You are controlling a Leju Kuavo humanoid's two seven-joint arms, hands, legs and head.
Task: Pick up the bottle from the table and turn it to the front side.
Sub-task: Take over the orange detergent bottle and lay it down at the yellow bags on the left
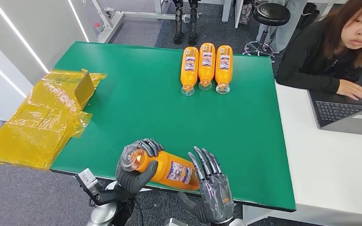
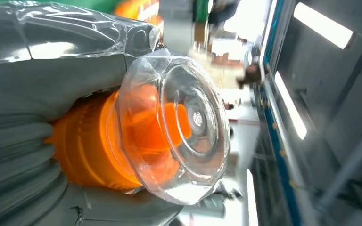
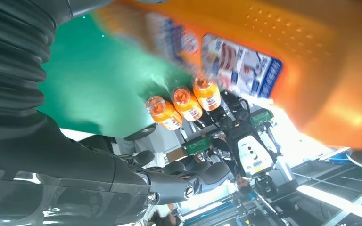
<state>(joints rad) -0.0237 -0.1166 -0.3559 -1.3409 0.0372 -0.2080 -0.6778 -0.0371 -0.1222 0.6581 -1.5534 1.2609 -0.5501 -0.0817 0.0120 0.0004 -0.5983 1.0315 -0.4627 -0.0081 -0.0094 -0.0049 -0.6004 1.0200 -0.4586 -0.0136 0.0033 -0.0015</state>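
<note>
- Orange bottle (image 1: 167, 170) held on its side above the near edge of the green bench (image 1: 136, 113), clear cap end toward the robot's left.
- Left hand (image 1: 134, 170) wrapped around the bottle's neck end, fingers over the top, thumb underneath; clear cap (image 2: 179, 127) pokes out past the fingers in the left wrist view.
- Right hand (image 1: 212, 181) at the bottle's base end, fingers spread and pointing up against its side, not curled around it; cannot tell if it bears any weight.
- Label (image 1: 179, 172) faces up and toward the robot.
- Three more orange bottles (image 1: 206, 67) lie side by side at the far edge of the bench, caps toward the robot.
- Yellow plastic wrap (image 1: 40, 122) crumpled over the bench's left edge.
- Person (image 1: 332, 47) seated at the far right, hand on a laptop (image 1: 346, 113) on a white table (image 1: 330, 165).
</note>
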